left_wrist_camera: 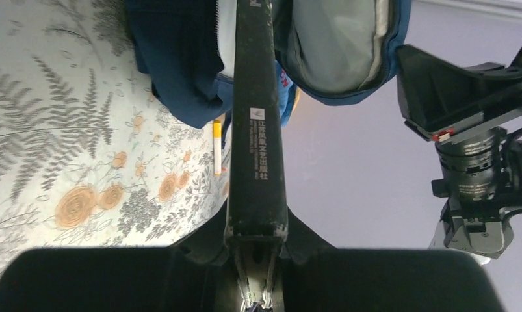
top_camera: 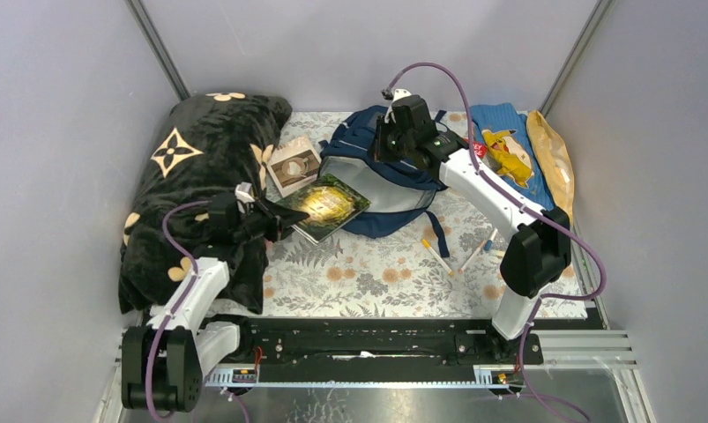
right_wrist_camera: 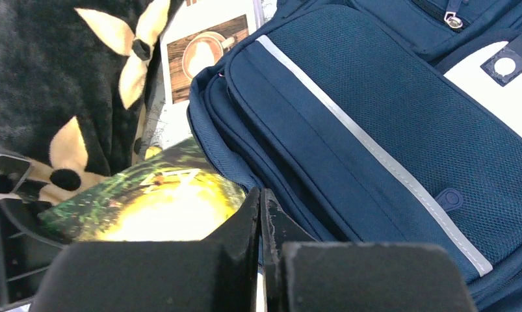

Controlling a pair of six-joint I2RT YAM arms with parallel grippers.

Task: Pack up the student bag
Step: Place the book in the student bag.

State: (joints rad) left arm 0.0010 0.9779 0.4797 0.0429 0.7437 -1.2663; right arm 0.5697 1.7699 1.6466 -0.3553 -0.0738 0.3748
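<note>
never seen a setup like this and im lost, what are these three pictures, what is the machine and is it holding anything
These are two robot arms bolted at the near edge of a table. The wide picture comes from a fixed camera above and behind them; the other two come from a camera on each wrist.

On the floral cloth lie a navy student bag with its mouth open, a black blanket with tan flowers, a small box with a coffee picture, a light-blue cloth and a few pens.

The left gripper is closed on a green book, pointing it toward the bag's opening. The right gripper is shut at the bag's upper edge; whether it pinches fabric is hidden.
</note>
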